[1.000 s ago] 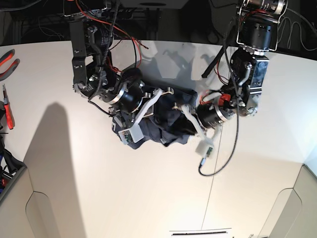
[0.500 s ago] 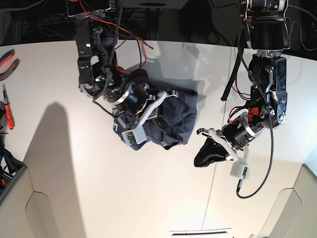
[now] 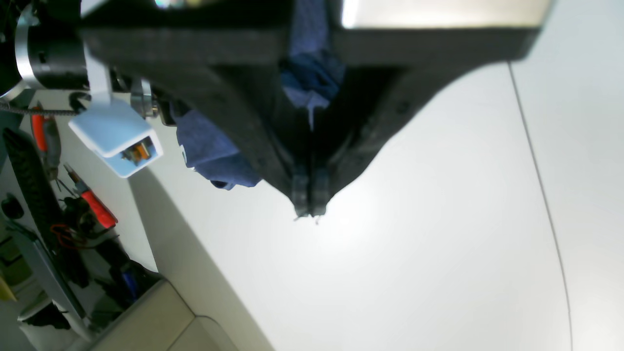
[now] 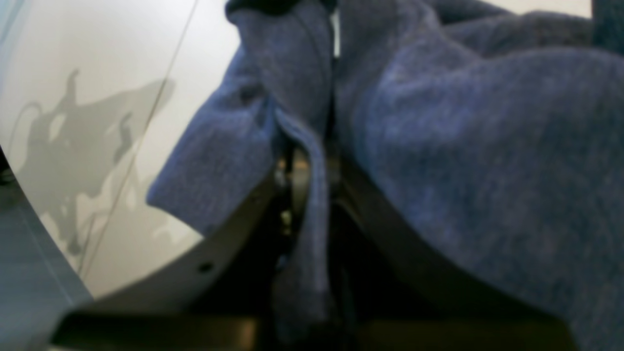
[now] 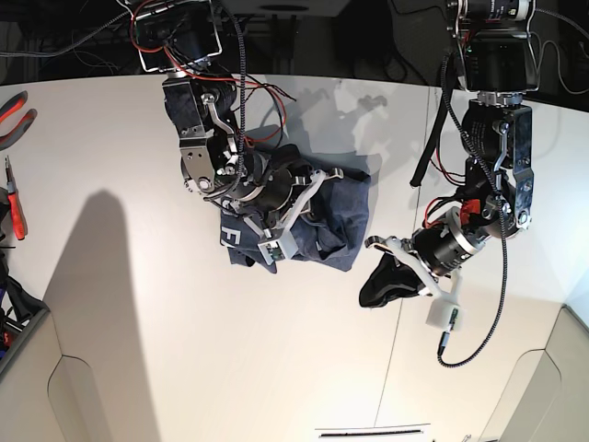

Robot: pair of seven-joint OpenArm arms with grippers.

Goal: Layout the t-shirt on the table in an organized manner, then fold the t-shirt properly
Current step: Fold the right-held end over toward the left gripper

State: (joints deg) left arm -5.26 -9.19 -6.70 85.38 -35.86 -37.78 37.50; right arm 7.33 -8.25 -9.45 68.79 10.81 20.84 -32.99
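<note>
The right gripper (image 5: 308, 198) sits on the bunched blue shirt (image 5: 336, 221) in the middle of the white table (image 5: 184, 350). Cloth runs between its jaws, but I cannot tell if they pinch it. The left gripper (image 5: 391, 267) is closed and empty above the bare table, near the seam (image 5: 391, 368).

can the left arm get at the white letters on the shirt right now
Probably not directly: the letters sit on the shirt's far edge, and the right arm lies over the pile in between.
</note>
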